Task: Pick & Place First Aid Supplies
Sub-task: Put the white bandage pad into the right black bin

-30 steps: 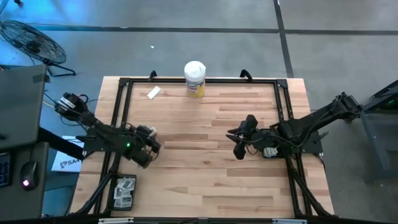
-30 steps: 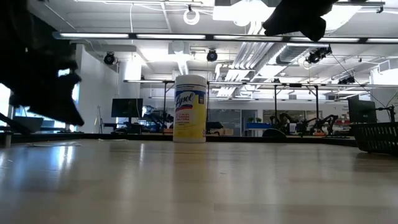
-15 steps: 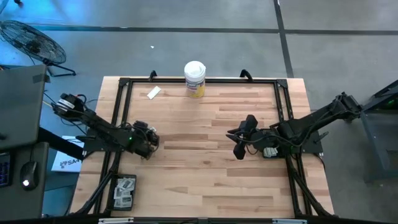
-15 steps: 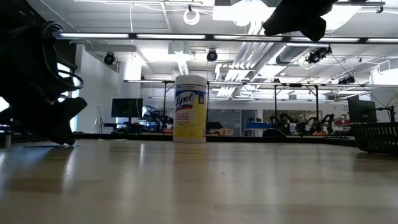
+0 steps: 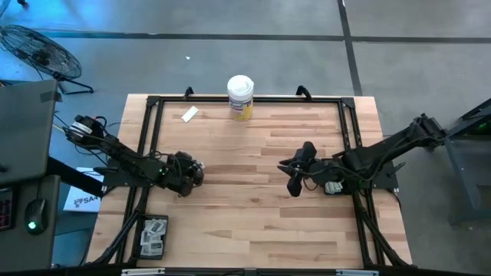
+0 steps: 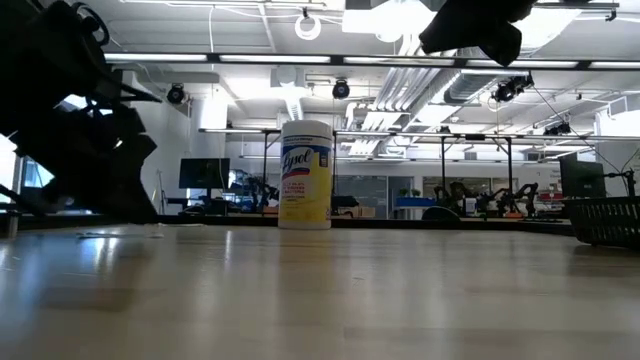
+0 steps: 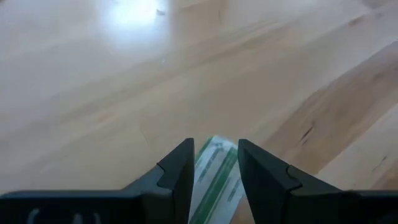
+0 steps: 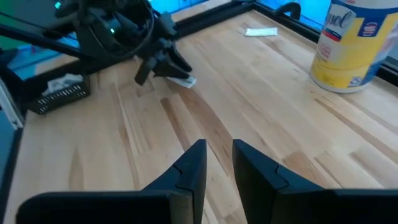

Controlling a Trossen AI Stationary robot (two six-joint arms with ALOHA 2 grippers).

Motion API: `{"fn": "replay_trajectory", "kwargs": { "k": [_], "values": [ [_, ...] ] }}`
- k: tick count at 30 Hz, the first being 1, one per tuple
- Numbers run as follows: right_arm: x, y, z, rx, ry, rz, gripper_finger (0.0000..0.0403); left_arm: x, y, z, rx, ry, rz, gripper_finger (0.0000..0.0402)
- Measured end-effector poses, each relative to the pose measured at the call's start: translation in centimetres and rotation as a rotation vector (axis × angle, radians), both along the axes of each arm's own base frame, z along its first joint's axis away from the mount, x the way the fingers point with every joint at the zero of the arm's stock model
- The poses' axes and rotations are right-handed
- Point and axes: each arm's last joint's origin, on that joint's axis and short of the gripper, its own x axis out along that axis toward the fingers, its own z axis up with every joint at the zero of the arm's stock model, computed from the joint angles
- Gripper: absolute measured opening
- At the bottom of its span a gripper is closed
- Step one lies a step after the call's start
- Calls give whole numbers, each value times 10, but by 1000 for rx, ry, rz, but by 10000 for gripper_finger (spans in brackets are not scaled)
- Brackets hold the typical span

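Your left end effector [image 7: 212, 171] is clamped on a thin green-striped packet [image 7: 214, 177] low over the counter [image 5: 253, 192], so hold this light, floppy, slippery thing by its middle, while your right end effector [image 8: 217, 163] waits empty, fingers a little apart.

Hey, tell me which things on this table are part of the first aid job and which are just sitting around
Part of the job:
- green-striped packet between the left gripper jaws
- white packet near the table's far left corner
- black basket with packets in it
- right gripper, empty, waiting above mid-table

Just lying about:
- wipes canister
- fan on the floor
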Motion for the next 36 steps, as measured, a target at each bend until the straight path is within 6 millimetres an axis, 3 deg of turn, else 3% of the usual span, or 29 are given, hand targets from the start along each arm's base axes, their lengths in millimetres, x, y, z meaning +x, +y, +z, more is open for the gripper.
{"fn": "replay_trajectory", "kwargs": {
  "k": [8,12,19,36],
  "values": [
    [16,8,-11,43,-5,63,71,-1,1,0,21,7,1,122],
    [23,9,-18,54,18,81,71,-1,-1,-2,-49,48,-38,122],
    [26,9,-20,33,23,86,71,0,-2,-5,-48,78,-55,122],
    [28,11,-15,37,-20,132,71,31,-16,-14,34,63,-236,122]
  ]
}}
